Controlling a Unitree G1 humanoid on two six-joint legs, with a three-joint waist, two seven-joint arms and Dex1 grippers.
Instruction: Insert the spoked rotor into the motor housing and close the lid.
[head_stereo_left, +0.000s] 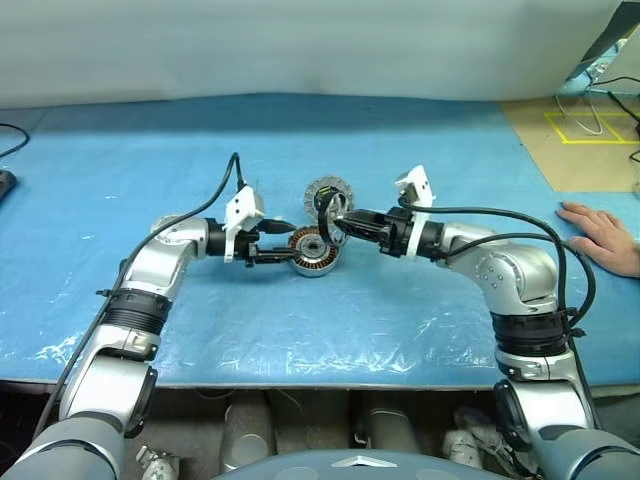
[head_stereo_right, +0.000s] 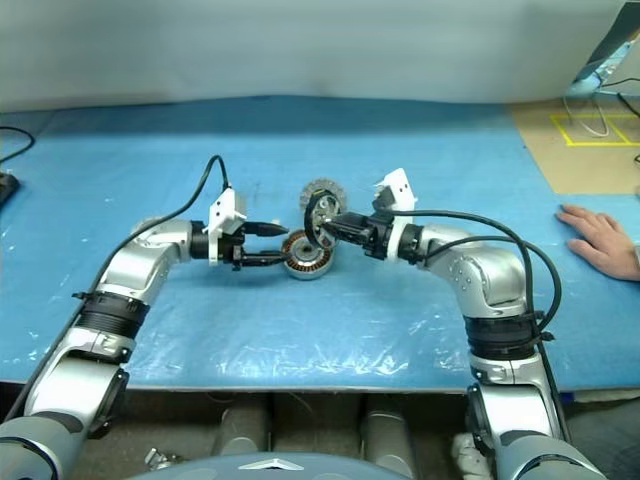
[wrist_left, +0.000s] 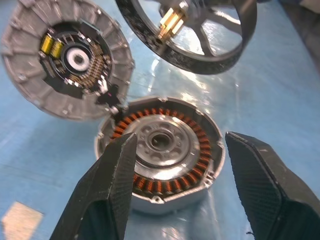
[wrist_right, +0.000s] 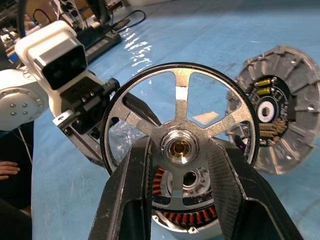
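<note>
Three motor parts sit near the middle of the blue table (head_stereo_left: 200, 330): one spoked rotor (wrist_right: 180, 135), one motor housing (wrist_left: 162, 150) and one lid (wrist_left: 65, 57). The right hand (wrist_right: 180, 200) pinches the spoked rotor between its two black fingers, clear of the table and tilted, just above and beside the housing. The rotor's brass-coloured hub faces the right wrist camera, and the copper windings of the housing show through the open spokes below it. The left hand (wrist_left: 180, 195) is spread, both fingers at the left edge of the housing; whether the fingers (wrist_left: 107, 190) touch its wall cannot be told. The housing rests open side up on the table. The lid leans against the far edge of the housing, its black hub and yellow component in view. One person's hand (head_stereo_left: 605, 238) lies flat at the table's right edge, well apart from the parts.

Likely hazards, as a judgement: the rotor is held at an angle, so lowering it without levelling could make its rim catch the housing wall or jam on the centre. The housing may slide if the spread left hand does not brace it. A descending rotor or finger could also knock over the leaning lid.
</note>
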